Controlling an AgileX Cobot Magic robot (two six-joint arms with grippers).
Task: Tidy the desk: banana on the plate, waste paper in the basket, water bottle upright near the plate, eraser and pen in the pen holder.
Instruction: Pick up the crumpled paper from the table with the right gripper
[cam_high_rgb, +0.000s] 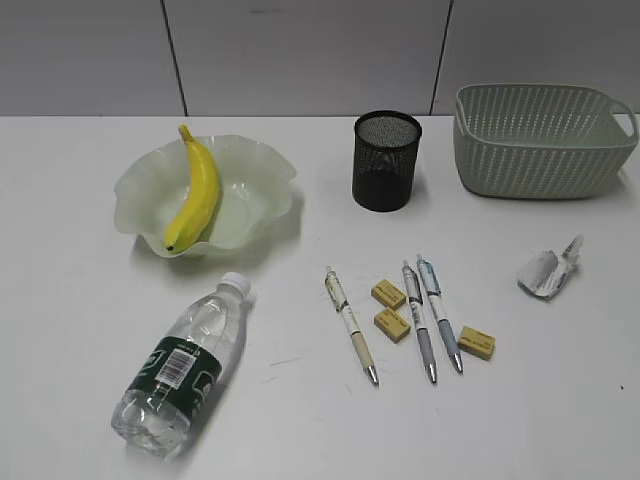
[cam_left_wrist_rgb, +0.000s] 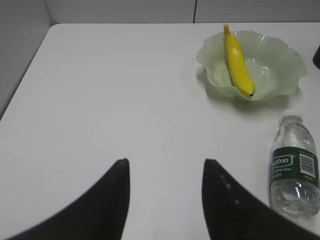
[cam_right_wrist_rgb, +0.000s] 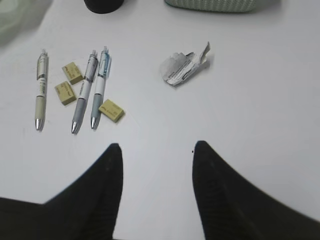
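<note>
Banana: a yellow banana (cam_high_rgb: 196, 190) already lies inside the pale green wavy plate (cam_high_rgb: 270, 165) at the back left of the white tabletop (cam_high_rgb: 80, 300); this part looks done.
Bottle: a clear water bottle (cam_high_rgb: 185, 365) with a white cap and dark green label lies on its side in front of the plate, cap pointing toward it, close but not touching.
Waste paper: a small crumpled wad (cam_high_rgb: 548, 269) sits on the right, in front of the green basket (cam_high_rgb: 540, 140), apart from it.
Pens: three pens (cam_high_rgb: 418, 320) lie roughly parallel in the middle, tips toward the viewer.
Erasers: three small yellow erasers (cam_high_rgb: 392, 324) lie among the pens, one just right of them.
Pen holder: a black mesh cup (cam_high_rgb: 386, 160) stands behind the pens, upright; whether anything is inside is hard to tell.
Left end effector: (cam_left_wrist_rgb: 165, 192) fingers about half open, holding nothing, above bare tabletop left of the bottle.
Right end effector: (cam_right_wrist_rgb: 157, 185) fingers about half open, holding nothing, nearer the viewer than the pens and the wad.
Step in hand: probably the bottle for the left arm or the wad for the right.
Doing it well: grip the bottle across its labelled middle, tip it onto its base, and release only once it stands steady beside the plate; pinch the wad from above at its bulkiest part and release it over the basket's opening.
</note>
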